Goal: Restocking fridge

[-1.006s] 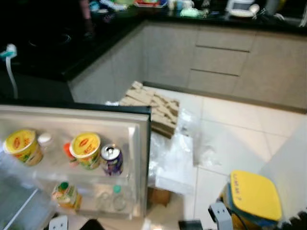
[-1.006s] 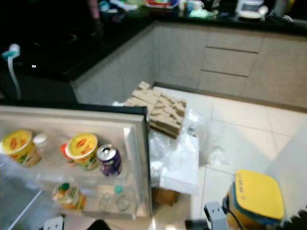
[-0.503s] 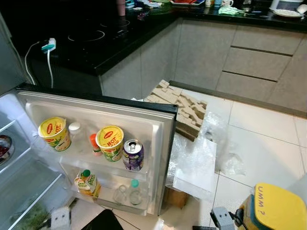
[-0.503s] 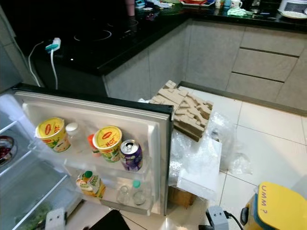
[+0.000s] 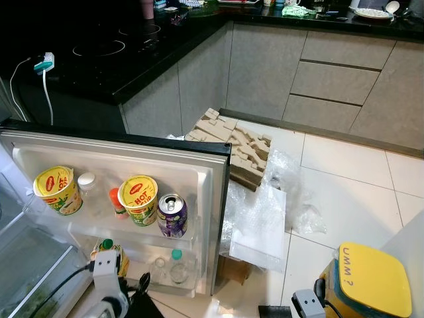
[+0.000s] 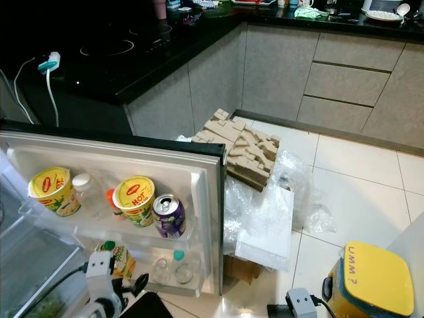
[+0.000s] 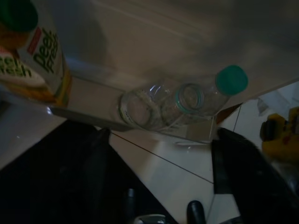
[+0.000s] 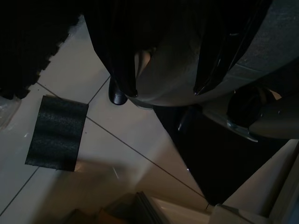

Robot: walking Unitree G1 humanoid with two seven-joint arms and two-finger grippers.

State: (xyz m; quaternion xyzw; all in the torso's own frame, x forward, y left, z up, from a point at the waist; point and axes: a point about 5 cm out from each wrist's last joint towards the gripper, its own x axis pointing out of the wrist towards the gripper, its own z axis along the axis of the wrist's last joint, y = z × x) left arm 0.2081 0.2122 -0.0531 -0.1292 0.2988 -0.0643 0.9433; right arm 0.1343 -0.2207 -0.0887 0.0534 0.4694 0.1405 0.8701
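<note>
The fridge door [image 5: 212,199] stands open. Its upper shelf holds two yellow noodle cups [image 5: 56,189] [image 5: 139,199], a white-capped bottle [image 5: 87,182], a small red-capped bottle [image 5: 116,202] and a purple can [image 5: 172,215]. On the lower shelf stand a green-capped juice carton [image 7: 39,60] and clear bottles [image 7: 187,100], one with a green cap. My left gripper [image 7: 161,133] hangs open just before that lower shelf, nothing between its fingers; its wrist [image 5: 106,265] shows low on the left. My right gripper [image 8: 164,89] hangs low over the floor, fingers apart and empty.
A yellow-lidded container [image 5: 371,281] sits at the bottom right. On the tiles lie a pile of moulded cardboard packing [image 5: 232,142], plastic wrap [image 5: 258,218], a small box [image 5: 232,268] and a black foam pad [image 8: 56,133]. Black counter [image 5: 99,59] and grey cabinets [image 5: 331,73] stand behind.
The camera has shifted a little. My left arm has risen into view at the bottom left, closer to the door's lower shelf. The things on the door have not moved.
</note>
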